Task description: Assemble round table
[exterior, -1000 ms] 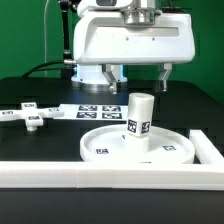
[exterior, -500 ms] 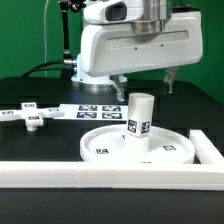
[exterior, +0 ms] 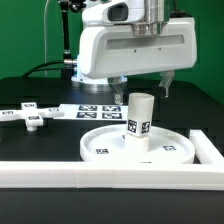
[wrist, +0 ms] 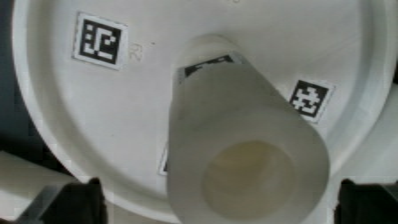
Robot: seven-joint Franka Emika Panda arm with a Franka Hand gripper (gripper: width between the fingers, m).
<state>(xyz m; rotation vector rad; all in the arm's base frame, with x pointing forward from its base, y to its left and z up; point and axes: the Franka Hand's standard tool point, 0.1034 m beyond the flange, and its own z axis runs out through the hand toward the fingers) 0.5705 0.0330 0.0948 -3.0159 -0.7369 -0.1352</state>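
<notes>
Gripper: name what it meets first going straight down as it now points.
Probably the upright leg, standing on the round disc below the open gripper. The wrist view shows its top between the fingers, so they would likely straddle it; depth is unclear.

Furniture parts, three in total: one round disc, one cylindrical leg, one cross-shaped base.

Rig items: one marker board, two white rails, one long and one shorter.

One gripper with two fingers.

Tags counted in the exterior view — two on the leg, two on the disc's upper face. The wrist view shows two full tags on the disc and a third partly hidden by the leg.

Tags on the base and the marker board — several, exact number not readable.
</notes>
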